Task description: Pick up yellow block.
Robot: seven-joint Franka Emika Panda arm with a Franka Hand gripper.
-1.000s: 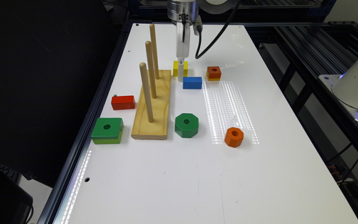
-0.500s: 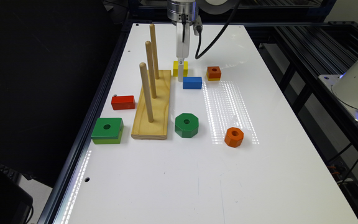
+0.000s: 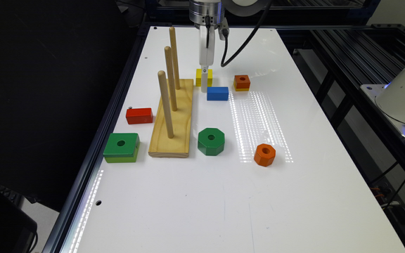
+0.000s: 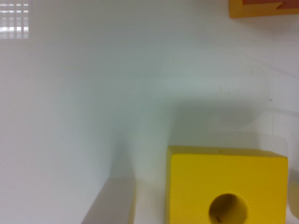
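Exterior view shows the small yellow square wooden block (image 3: 204, 77) lying flat on the glossy white table (image 3: 223, 196), near its far end, just past the end of the pale wooden peg board (image 3: 174, 119) with three upright dowels. The block is square, so no long axis stands out; its round hole faces up. The claw (image 3: 204, 84) hangs straight down over it, the white part reaching the table at the block's near side, close to the blue rectangular wooden block (image 3: 217, 93).

Wrist view brings out the yellow block (image 4: 226, 186) close up, with smooth painted faces, crisp edges and a dark round bore, plus one grey finger (image 4: 112, 203) standing apart from the block's side with a strip of table between. The claw looks spread, gripping nothing. A corner of the orange-topped square block (image 4: 261, 8) with a yellow lower layer also appears there.
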